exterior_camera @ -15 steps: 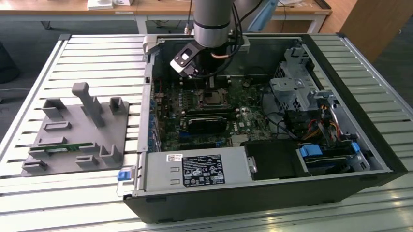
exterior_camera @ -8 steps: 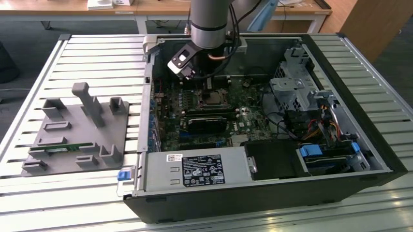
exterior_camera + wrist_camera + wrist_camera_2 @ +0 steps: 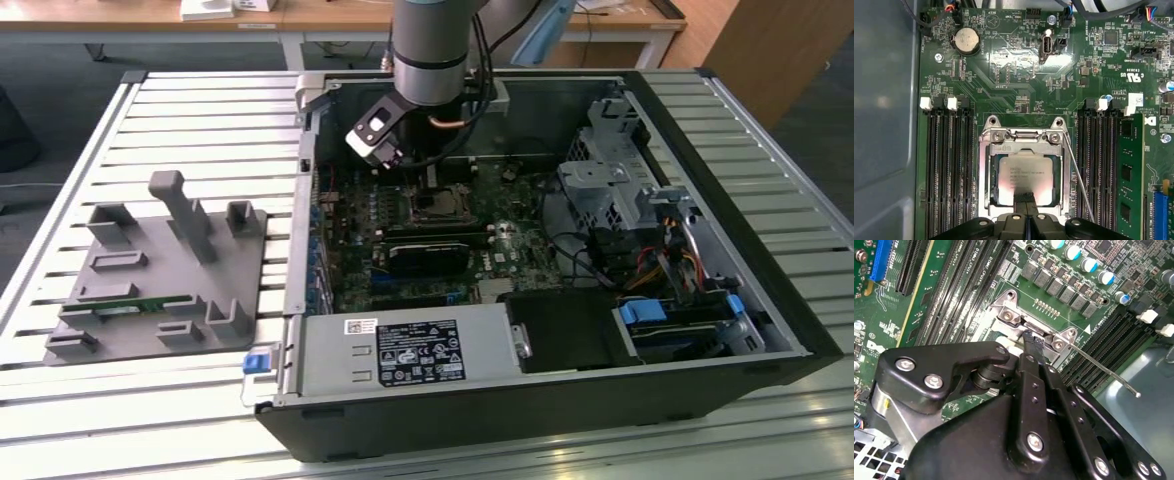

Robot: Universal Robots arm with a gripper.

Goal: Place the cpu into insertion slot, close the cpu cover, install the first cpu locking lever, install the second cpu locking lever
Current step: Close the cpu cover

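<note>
The cpu [image 3: 1026, 175], silver-grey topped, sits in the insertion slot [image 3: 434, 207] on the green motherboard. The silvery cpu cover [image 3: 1024, 144] lies down around it, and the chip shows through its window. My gripper [image 3: 1024, 197] is shut, its two black fingers pressed together with their tips at the cover's edge over the chip. In the second wrist view the gripper [image 3: 1032, 341] ends at the cover's [image 3: 1019, 320] hinge end. One thin wire locking lever [image 3: 1080, 182] runs along the socket's side and sticks out free, its end [image 3: 1137, 394] off the board.
Black memory slots [image 3: 949, 170] flank the socket, and a green memory module [image 3: 1131, 175] stands beyond one bank. The open case [image 3: 747, 300] holds a power supply [image 3: 400, 352] and a drive cage [image 3: 607, 185]. A grey fixture [image 3: 154, 270] lies on the slatted table.
</note>
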